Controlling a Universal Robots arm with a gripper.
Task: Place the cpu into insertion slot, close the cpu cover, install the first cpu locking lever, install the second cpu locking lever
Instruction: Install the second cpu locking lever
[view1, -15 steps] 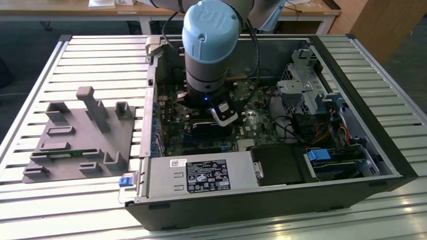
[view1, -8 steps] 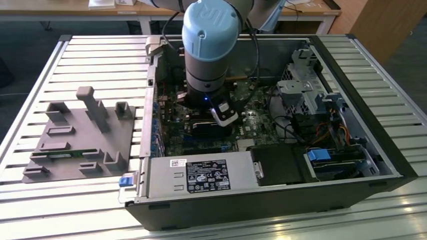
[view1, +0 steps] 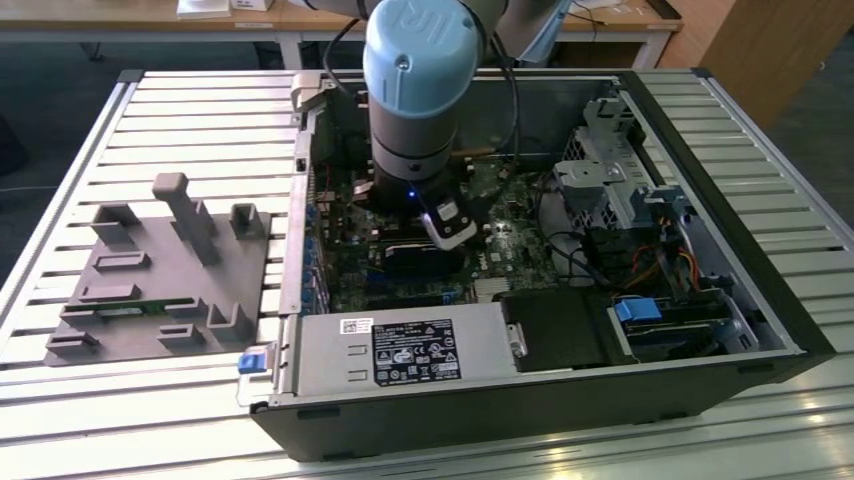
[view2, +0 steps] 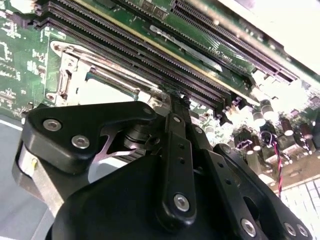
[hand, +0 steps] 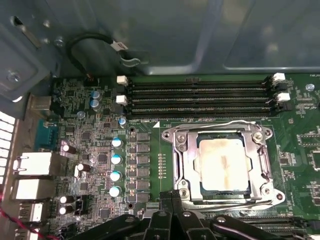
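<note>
Black gripper (hand: 172, 200) stood pinched shut, empty, at the socket's edge.
Silvery-beige square cpu (hand: 223, 164) sat under the thin silver cpu cover (hand: 182, 159); the socket beneath was hidden.

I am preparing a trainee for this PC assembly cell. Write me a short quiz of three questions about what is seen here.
1. True or false: the cpu lies under the closed cover and shows through its window.
2. In the exterior view, the grey fixture plate lies: A) on the exterior view's left of the case; B) inside the case; C) on the exterior view's right of the case.
3. Which is nearer to the claw: the cover or the power supply?

Key: 1 true; 2 A; 3 the cover.
</note>
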